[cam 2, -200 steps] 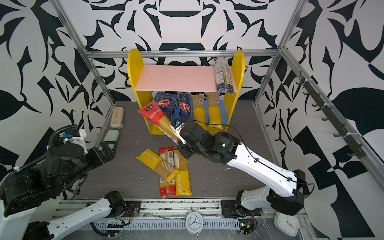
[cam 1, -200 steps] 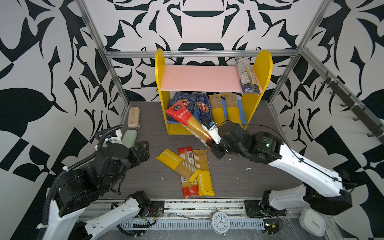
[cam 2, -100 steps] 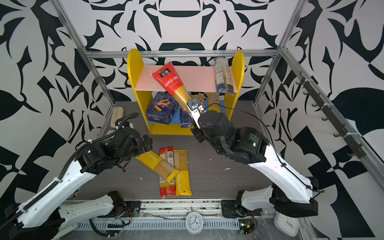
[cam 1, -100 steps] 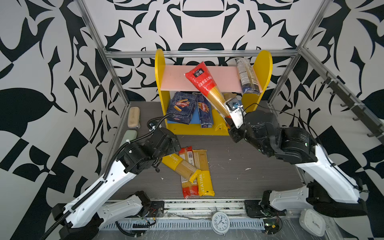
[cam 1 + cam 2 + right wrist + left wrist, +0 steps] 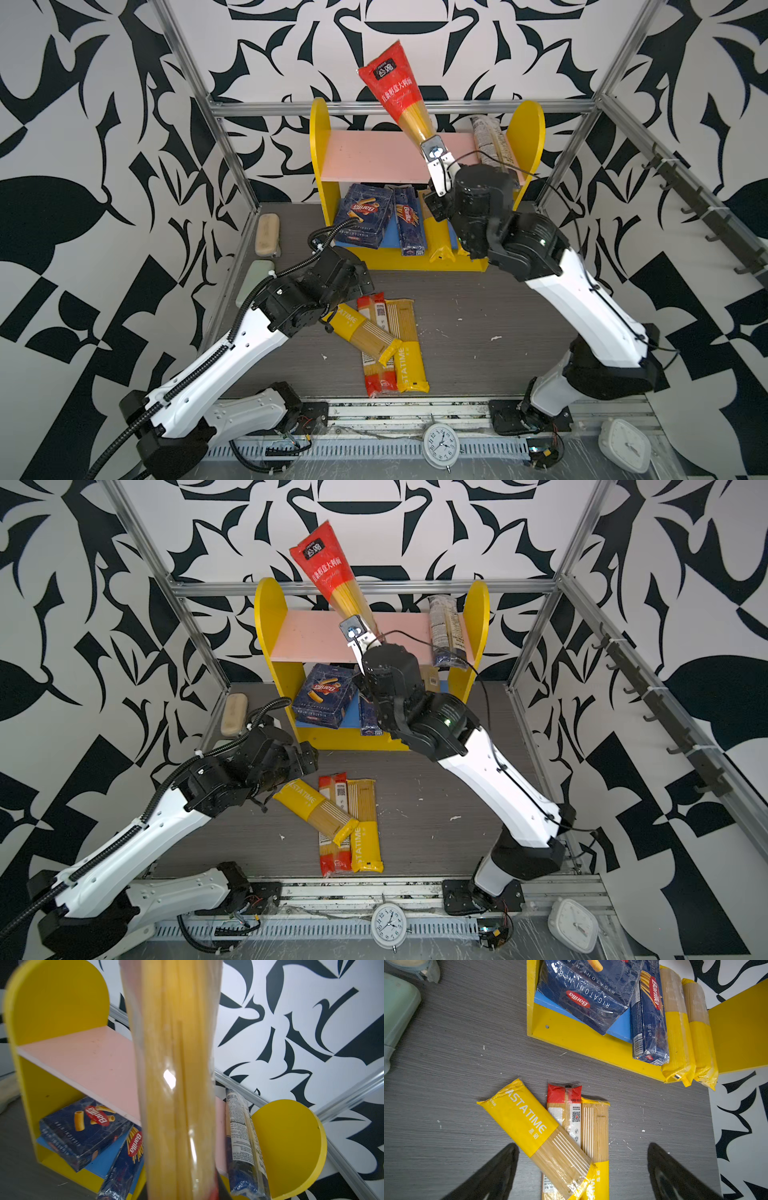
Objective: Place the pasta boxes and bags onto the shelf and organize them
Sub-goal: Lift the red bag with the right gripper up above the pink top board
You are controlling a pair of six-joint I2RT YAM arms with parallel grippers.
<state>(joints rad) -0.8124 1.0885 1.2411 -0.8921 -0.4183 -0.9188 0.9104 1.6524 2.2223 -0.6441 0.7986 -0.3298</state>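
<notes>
Right gripper [image 5: 433, 146]: fingers clenched on red-ended bag [image 5: 397, 89] — held steeply above the shelf [image 5: 319, 137]. Grip apparently near one end; bag may pivot or slip. Left gripper [image 5: 582, 1169]: fingers spread, empty.

We see a matt, dark grey table [image 5: 446, 1059] with a fine wood grain. The shelf [image 5: 583, 1043] looks like smooth painted board, matt yellow. At the upper middle of the left wrist view, the wide pasta box [image 5: 587, 995] is carton under crinkled glossy film. The red-topped bag [image 5: 391, 85] is clear, shiny plastic, and the cage rail [image 5: 270, 109] is brushed metal
</notes>
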